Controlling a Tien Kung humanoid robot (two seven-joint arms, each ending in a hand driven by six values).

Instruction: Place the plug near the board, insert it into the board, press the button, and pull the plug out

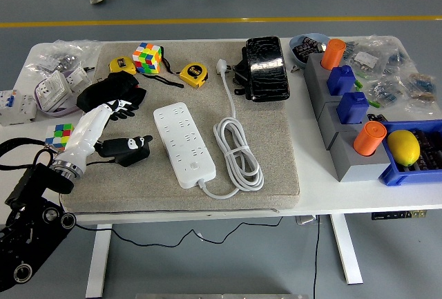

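On the grey mat [276, 154], left hand [128, 145] lowered flat, fingers open at the black plug [130, 151].

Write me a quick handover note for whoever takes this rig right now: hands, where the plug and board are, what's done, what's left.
Left hand: down on the black adapter plug at the left of the grey mat; fingers still open.
Right hand: out of view.
White rectangular power strip board: lying on the mat just right of the plug, sockets empty, its own white cord coiled beside it.
Done: hand reached the plug.
Left: bring plug to board, insert, press the button, pull out.
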